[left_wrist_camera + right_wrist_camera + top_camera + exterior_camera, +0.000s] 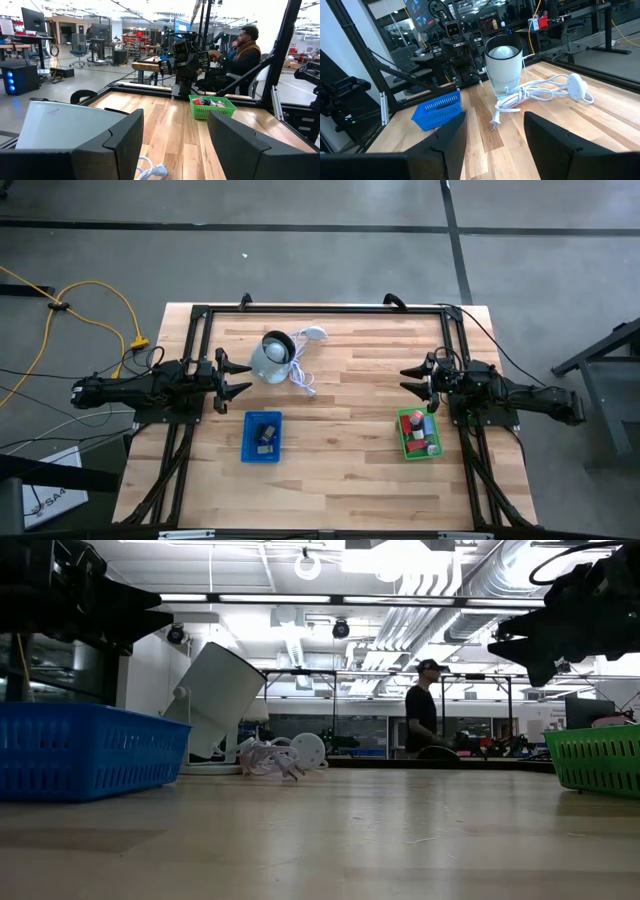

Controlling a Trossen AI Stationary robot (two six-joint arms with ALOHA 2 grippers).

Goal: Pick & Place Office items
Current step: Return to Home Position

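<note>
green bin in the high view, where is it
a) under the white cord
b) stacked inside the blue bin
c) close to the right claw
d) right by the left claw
c: in the high view the green bin sits close beside the right claw, well apart from the blue bin and the white cord.

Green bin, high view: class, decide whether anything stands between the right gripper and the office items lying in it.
Nothing visible does. The right gripper hangs open near the green bin, bare wood between them, and the office items lie uncovered inside. The round object with its cord sits nearer the left gripper.
</note>
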